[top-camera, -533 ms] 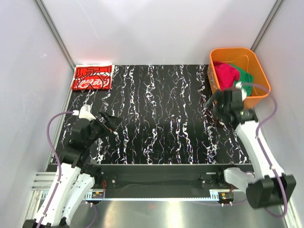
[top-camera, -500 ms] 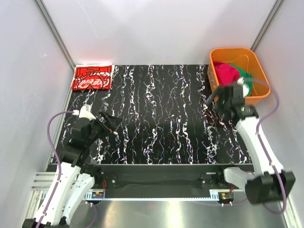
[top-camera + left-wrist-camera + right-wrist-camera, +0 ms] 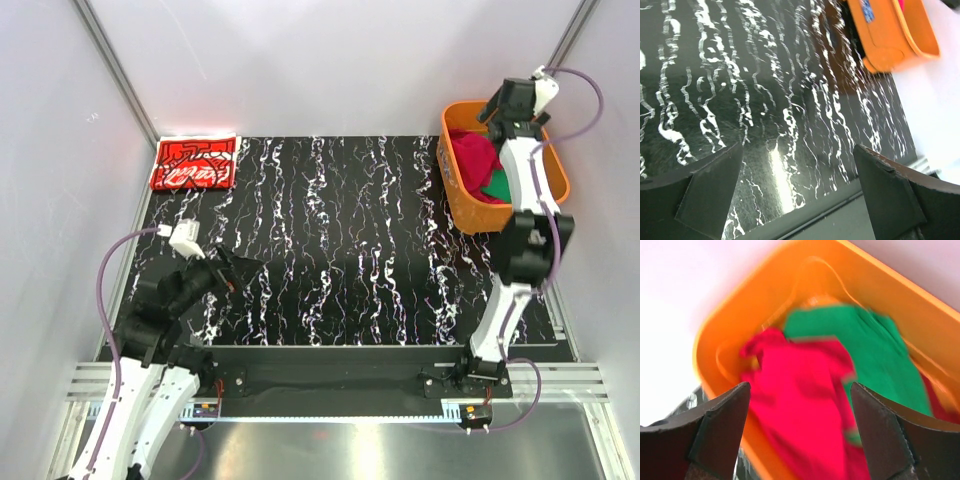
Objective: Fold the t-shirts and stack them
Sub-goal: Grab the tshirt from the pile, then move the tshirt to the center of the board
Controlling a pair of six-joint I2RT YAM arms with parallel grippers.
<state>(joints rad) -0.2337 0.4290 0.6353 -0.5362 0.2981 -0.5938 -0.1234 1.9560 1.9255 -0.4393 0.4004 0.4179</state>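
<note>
Though only top view shows printed tee (image 3: pixel 194 163), wrist views: left end effector (image 3: pixel 797 187), right end effector (image 3: pixel 800 432) wide.

A folded t-shirt (image 3: pixel 194 163) lies flat at the far left corner of the table (image 3: pixel 340 230). A tub (image 3: pixel 449 175) stands at the far right corner. Inside it, a bunched t-shirt (image 3: pixel 478 157) lies toward the tub's left wall, and the other t-shirt (image 3: pixel 497 186) touches it on its near right side.
</note>
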